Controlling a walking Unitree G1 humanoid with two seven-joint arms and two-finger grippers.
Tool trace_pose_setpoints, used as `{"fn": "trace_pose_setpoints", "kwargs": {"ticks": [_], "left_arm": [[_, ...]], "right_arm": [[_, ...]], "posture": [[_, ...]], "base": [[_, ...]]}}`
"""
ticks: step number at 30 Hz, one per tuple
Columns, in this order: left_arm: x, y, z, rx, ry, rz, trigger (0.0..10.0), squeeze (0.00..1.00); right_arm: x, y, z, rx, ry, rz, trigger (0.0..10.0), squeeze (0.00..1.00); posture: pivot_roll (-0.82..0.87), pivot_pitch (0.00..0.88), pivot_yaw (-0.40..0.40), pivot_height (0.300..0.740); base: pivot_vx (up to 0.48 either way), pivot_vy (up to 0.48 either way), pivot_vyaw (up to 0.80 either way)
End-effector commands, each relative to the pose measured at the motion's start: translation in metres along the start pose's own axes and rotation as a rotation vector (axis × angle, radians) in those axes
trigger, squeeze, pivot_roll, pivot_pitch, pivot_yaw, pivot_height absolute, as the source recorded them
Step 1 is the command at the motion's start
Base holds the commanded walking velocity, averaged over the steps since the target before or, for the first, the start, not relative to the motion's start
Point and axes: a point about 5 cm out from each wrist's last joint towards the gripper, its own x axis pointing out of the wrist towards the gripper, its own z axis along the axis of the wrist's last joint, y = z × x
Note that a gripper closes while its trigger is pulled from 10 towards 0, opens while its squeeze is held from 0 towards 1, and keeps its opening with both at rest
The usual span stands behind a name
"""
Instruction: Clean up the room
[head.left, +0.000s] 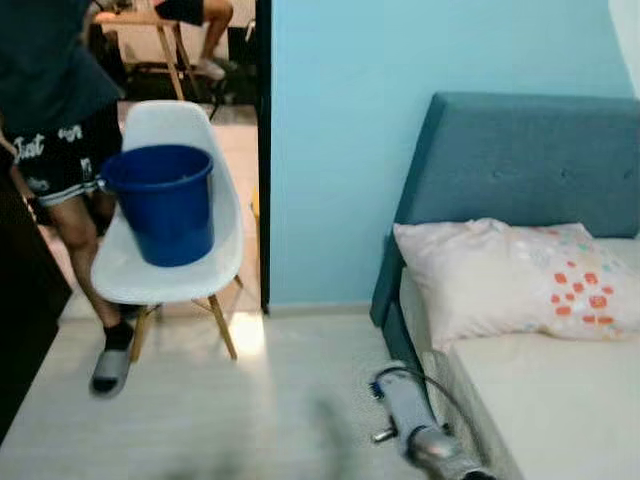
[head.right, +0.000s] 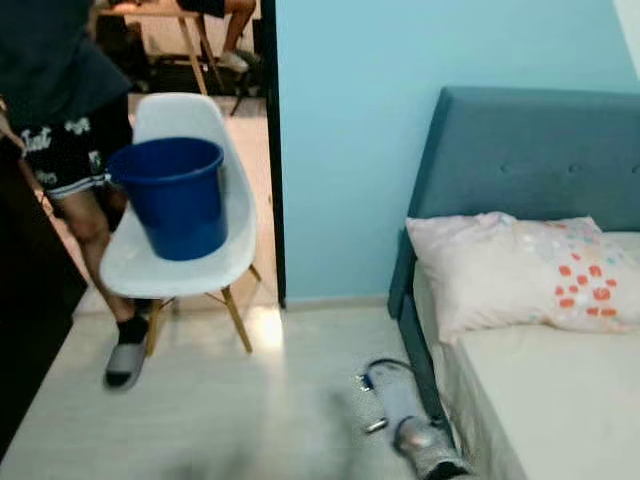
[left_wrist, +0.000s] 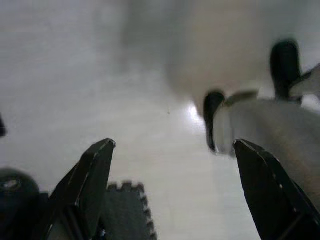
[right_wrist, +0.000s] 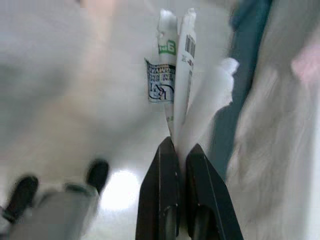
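A bed (head.left: 560, 400) with a pillow (head.left: 510, 275) lies beside the right claw (right_wrist: 181, 150). Well ahead, a white chair (head.left: 170, 275) carries a blue bucket (head.left: 165, 200). The right claw pinches a crumpled white wrapper (right_wrist: 185, 80) — fingers closed tight. The left claw (left_wrist: 172, 155) hangs spread wide over the floor (left_wrist: 75, 75).

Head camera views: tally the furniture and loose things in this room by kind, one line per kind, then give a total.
Chair: 1
Bucket: 1
Bed: 1
Pillow: 1
Crumpled wrapper, pinched in the right gripper: 1
Total: 5
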Motion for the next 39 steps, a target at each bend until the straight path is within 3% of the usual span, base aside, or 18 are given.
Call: {"fn": "trace_pose_setpoints", "kwargs": {"ticks": [1, 9, 12, 13, 22, 25, 29, 39], "left_arm": [[-0.002, 0.001, -0.012, 0.007, 0.037, -0.003, 10.0, 0.0], [0.002, -0.02, 0.003, 0.016, 0.015, -0.028, 10.0, 0.0], [0.004, -0.031, 0.014, 0.022, 0.003, -0.041, 10.0, 0.0], [0.005, -0.035, 0.018, 0.025, -0.001, -0.044, 10.0, 0.0], [0.005, -0.035, 0.017, 0.027, 0.001, -0.045, 10.0, 0.0], [0.004, -0.028, 0.01, 0.031, 0.011, -0.038, 10.0, 0.0], [0.002, -0.017, 0.003, 0.034, 0.022, -0.025, 10.0, 0.0], [-0.001, -0.001, -0.009, 0.037, 0.038, -0.003, 10.0, 0.0]], "right_arm": [[0.006, 0.02, 0.035, 0.004, -0.136, 0.12, 10.0, 0.0], [0.006, 0.044, 0.085, 0.043, -0.312, 0.355, 10.0, 0.0], [-0.001, 0.061, 0.116, 0.005, -0.411, 0.587, 10.0, 0.0], [-0.009, 0.067, 0.136, -0.015, -0.48, 0.719, 10.0, 0.0], [-0.026, 0.068, 0.178, 0.011, -0.66, 0.871, 10.0, 0.0], [-0.039, 0.07, 0.197, -0.032, -0.776, 0.922, 10.0, 0.0], [-0.046, 0.072, 0.208, -0.061, -0.836, 0.952, 10.0, 0.0], [-0.053, 0.076, 0.214, -0.054, -0.863, 1.047, 10.0, 0.0]], "posture": [[0.0, 0.0, -0.062, 0.74], [0.0, 0.0, -0.059, 0.74], [0.0, 0.0, -0.057, 0.74], [0.0, 0.0, -0.058, 0.74], [0.0, 0.0, -0.067, 0.74], [0.0, 0.0, -0.067, 0.74], [0.0, 0.0, -0.065, 0.74], [0.0, 0.0, -0.064, 0.74]], "base": [[0.416, 0.0, 0.8], [0.416, 0.0, 0.0], [0.437, 0.0, 0.0], [0.416, 0.0, 0.0], [0.452, 0.0, 0.0], [0.439, 0.0, 0.53], [0.464, 0.0, 0.8], [0.385, 0.0, 0.8]]}}
